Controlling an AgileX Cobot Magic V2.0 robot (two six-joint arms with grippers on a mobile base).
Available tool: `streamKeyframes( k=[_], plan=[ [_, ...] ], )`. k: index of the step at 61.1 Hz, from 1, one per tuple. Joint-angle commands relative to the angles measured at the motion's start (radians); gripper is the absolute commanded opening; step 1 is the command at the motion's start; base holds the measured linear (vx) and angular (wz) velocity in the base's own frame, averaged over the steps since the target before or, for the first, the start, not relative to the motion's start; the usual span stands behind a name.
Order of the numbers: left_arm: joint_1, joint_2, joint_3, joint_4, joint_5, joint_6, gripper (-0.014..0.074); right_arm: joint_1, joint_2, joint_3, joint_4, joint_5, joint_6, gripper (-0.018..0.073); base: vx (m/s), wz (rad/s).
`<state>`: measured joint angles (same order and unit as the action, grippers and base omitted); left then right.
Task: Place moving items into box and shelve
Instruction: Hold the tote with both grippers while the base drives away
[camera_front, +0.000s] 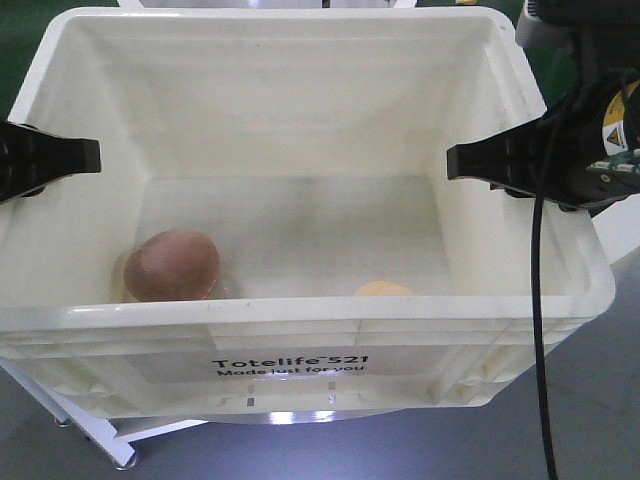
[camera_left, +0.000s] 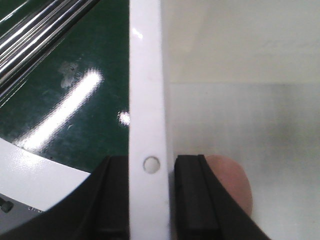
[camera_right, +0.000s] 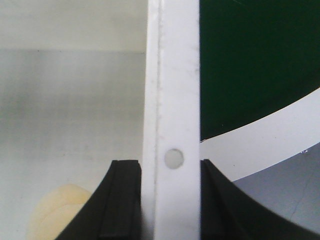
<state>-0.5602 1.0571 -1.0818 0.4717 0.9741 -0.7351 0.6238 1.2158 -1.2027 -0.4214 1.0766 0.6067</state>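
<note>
The white box (camera_front: 300, 335) with black "Totelife 521" print fills the front view. Two moving items lie on its floor: a pinkish-brown ball (camera_front: 178, 265) at the near left and a pale yellow-orange one (camera_front: 383, 290) at the near right, half hidden by the front wall. My left gripper (camera_front: 40, 158) is shut on the box's left rim (camera_left: 146, 100), one finger outside and one inside, with the pinkish ball (camera_left: 230, 185) just beyond the inner finger. My right gripper (camera_front: 520, 165) is shut on the right rim (camera_right: 172, 90), with the pale ball (camera_right: 60, 210) below its inner finger.
A green surface (camera_left: 85, 55) and a white curved table edge (camera_right: 260, 145) lie beside and under the box. Shiny metal bars (camera_left: 35, 30) run at the left. Grey floor (camera_front: 600, 420) shows at the near right, where a black cable (camera_front: 540, 330) hangs over the box's corner.
</note>
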Motion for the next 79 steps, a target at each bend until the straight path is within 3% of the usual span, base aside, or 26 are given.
streamKeyframes(
  k=[1, 79],
  plan=[
    [-0.003, -0.027, -0.040, 0.094, -0.097, -0.008, 0.0095, -0.004, -0.038, -0.041, -0.077, -0.070, 0.006, 0.0085, 0.00, 0.00],
    [-0.003, -0.027, -0.040, 0.094, -0.098, -0.008, 0.0095, -0.004, -0.038, -0.041, -0.076, -0.070, 0.006, 0.0085, -0.01, 0.04]
  ],
)
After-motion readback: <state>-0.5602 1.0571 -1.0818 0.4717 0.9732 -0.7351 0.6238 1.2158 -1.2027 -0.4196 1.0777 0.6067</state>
